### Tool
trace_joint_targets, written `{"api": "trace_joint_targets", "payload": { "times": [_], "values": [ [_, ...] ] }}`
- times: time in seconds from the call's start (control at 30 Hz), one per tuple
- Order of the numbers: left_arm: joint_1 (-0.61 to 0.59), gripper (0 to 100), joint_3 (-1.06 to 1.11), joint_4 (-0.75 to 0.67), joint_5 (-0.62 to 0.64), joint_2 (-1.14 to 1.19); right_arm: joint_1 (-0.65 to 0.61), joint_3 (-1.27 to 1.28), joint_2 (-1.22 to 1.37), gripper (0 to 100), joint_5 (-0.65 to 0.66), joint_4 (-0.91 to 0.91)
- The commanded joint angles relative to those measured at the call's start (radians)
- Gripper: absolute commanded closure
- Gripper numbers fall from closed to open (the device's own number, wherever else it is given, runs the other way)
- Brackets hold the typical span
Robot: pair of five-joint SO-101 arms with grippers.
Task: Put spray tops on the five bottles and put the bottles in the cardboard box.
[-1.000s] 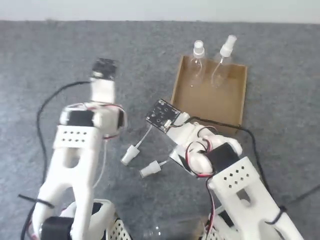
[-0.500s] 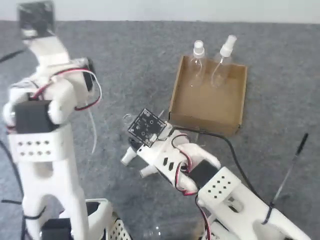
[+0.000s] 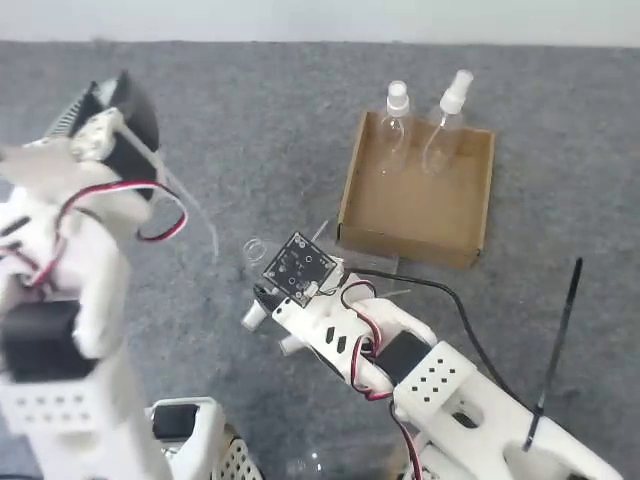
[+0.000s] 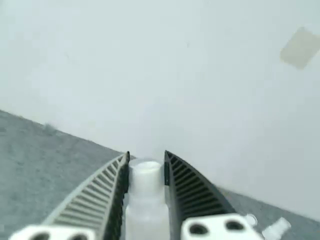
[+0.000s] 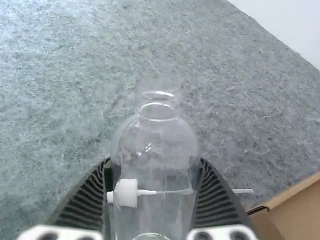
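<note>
Underneath everything lies a grey carpet [image 3: 250,120] that covers the table. At the left of the high view, the left arm [image 3: 60,260] stands raised high above it. The right arm [image 3: 420,380] stretches low across the carpet from the near edge toward the middle.

The cardboard box [image 3: 410,243] sits open on the carpet beyond the right arm, toward the far right. Two capped bottles stand at its far wall, one [image 3: 396,128] beside the other [image 3: 443,125], and their spray heads rise above the rim.

The right gripper [image 5: 153,162] is clamped around a clear bottle [image 5: 152,140], one ribbed finger on each side of its body. The bottle's open mouth [image 3: 255,248] has no top on it and points away from the arm, out over bare carpet just left of the box.

The left gripper [image 4: 146,156] is closed narrowly on a white spray top [image 4: 145,185], held up in the air with the pale wall behind it. Its thin tube [image 3: 197,215] dangles below.

Two loose spray tops lie on the carpet close against the right arm, one [image 3: 252,317] near the gripper and one [image 3: 291,345] a little nearer the base.
</note>
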Motion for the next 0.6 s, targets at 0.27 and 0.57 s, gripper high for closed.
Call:
{"api": "trace_joint_targets", "payload": {
  "times": [0.27,0.57],
  "values": [
    [0.094,99,0.432,-0.393,0.009,-0.121,-0.033,-0.012,-0.033,99.2,-0.014,-0.025],
    [0.094,99,0.397,-0.423,0.008,-0.12,-0.033,-0.011,-0.033,99.2,-0.014,-0.019]
  ]
}}
